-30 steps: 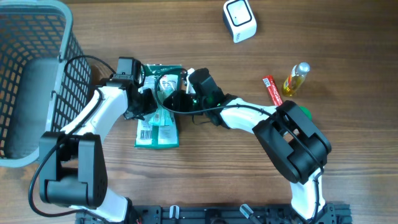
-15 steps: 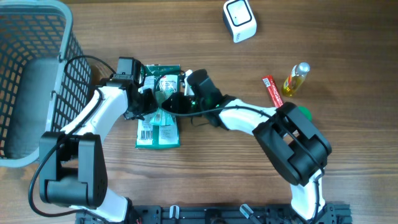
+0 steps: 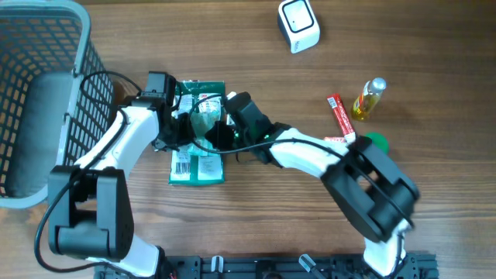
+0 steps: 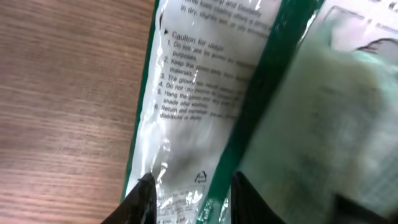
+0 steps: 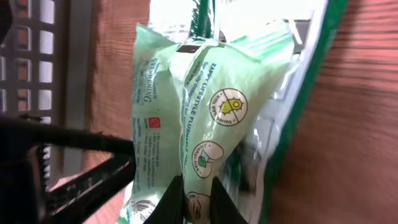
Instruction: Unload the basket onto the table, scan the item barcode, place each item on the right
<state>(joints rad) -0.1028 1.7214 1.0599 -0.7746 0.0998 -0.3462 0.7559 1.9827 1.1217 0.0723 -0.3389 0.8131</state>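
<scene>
Overhead view, near to far. The green pack [image 3: 195, 159] lies flat on the wooden surface [image 3: 256, 217] between the two arms. White labels [image 3: 186, 164] sit at its near end, their print too small to read.

The left gripper [image 3: 180, 128] sits at the pack's left edge. In the left wrist view its fingertips [image 4: 142, 198] straddle the clear film, but whether they pinch it cannot be told. The printing there reads "Caution for usage" above a numbered list, 1 to 6. The finer lines are blurred.

The right gripper [image 3: 219, 133] meets the pack from the right. In the right wrist view its fingers [image 5: 177, 196] are pressed together on a fold of a pale green pouch [image 5: 186, 118]. The pouch carries the word "LIFESTYLE" and round yellow-and-green emblems. Whether it lies on the pack or inside it cannot be told.

A grey mesh basket [image 3: 89, 54] stands at the left. To the right lie a green cap [image 3: 378, 142], a red stick [image 3: 339, 111] and a small oil bottle [image 3: 368, 98]. The white scanner [image 3: 298, 25] stands at the far edge.
</scene>
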